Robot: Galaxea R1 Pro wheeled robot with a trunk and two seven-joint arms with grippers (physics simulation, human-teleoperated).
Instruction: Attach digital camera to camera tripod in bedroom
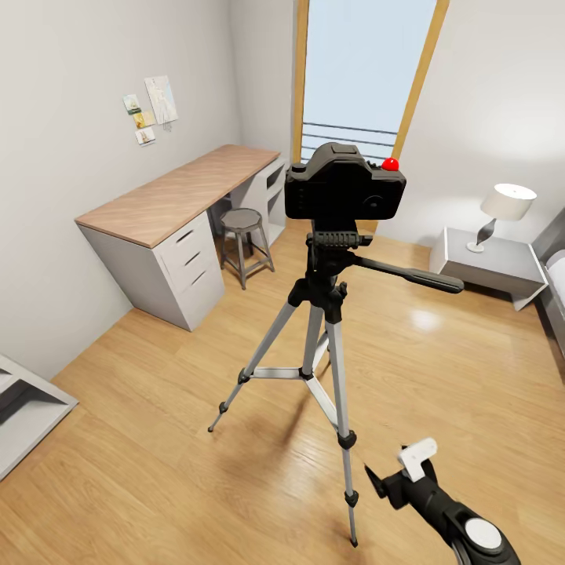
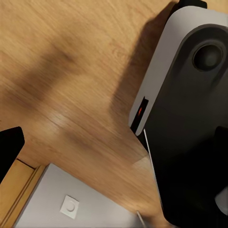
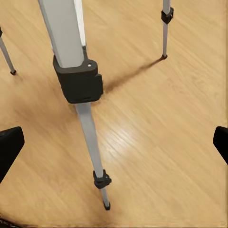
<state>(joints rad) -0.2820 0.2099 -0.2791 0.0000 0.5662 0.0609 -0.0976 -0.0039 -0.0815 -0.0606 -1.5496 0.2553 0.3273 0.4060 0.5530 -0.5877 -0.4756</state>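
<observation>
The digital camera sits on top of the camera tripod, touching its black head, so I judge the attaching is done. It is a small black box with a red button at one top corner. The tripod stands on the wood floor in the middle of the bedroom, legs spread for balance, well apart from the worktop by the wall. The right gripper hangs low beside one leg, spread and holding nothing. For the left gripper, the right fingertip does not show clearly, so I cannot tell its state.
</observation>
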